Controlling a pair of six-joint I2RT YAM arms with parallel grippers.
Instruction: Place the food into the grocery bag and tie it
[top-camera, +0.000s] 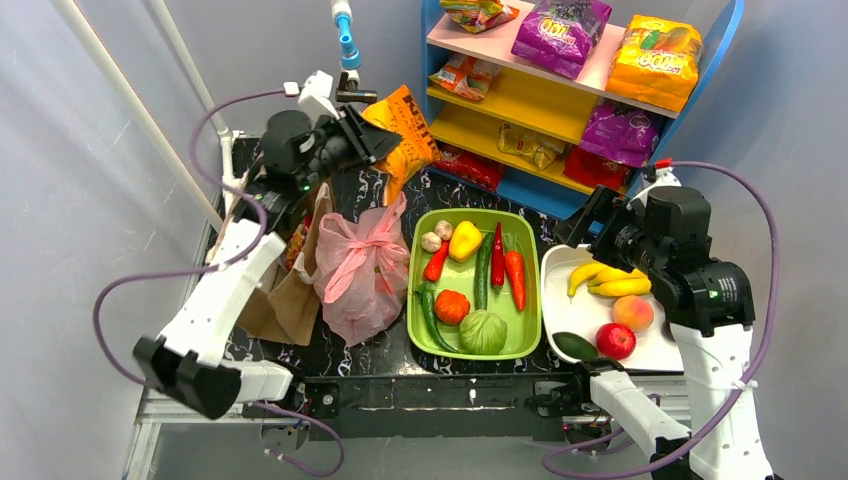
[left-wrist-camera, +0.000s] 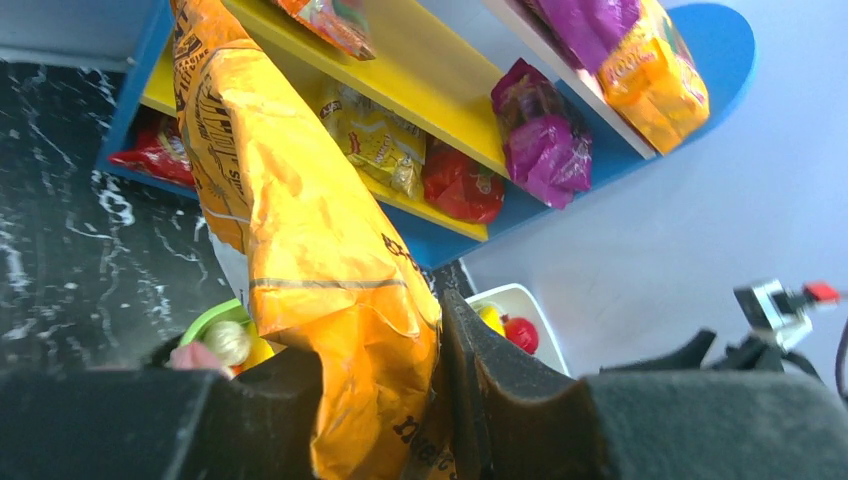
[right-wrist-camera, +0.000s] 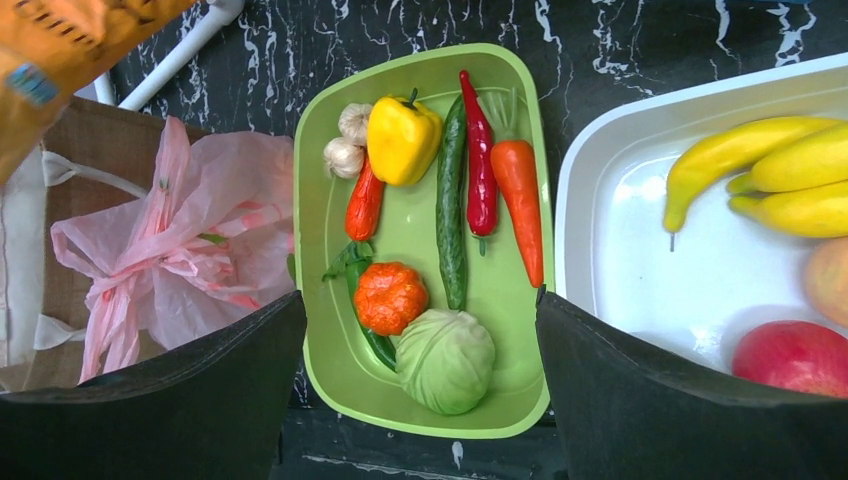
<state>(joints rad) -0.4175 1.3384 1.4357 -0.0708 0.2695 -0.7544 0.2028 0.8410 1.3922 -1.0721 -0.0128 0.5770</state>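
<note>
My left gripper (top-camera: 358, 135) is shut on a big orange snack packet (top-camera: 405, 128) and holds it up at the back, near the shelf's left end; in the left wrist view the packet (left-wrist-camera: 300, 230) fills the space between the closed-in fingers (left-wrist-camera: 500, 400). The pink grocery bag (top-camera: 360, 265) stands bulging next to the paper bag, its handles knotted on top; it also shows in the right wrist view (right-wrist-camera: 180, 250). My right gripper (right-wrist-camera: 420, 400) is open and empty, high above the white tray; in the top view it (top-camera: 592, 218) sits at the white tray's back corner.
A brown paper bag (top-camera: 285, 295) stands left of the pink bag. The green tray (top-camera: 414, 300) holds vegetables. The white tray (top-camera: 572, 312) holds bananas, a peach, an apple and an avocado. A blue and yellow shelf (top-camera: 520, 100) with snack packets stands at the back.
</note>
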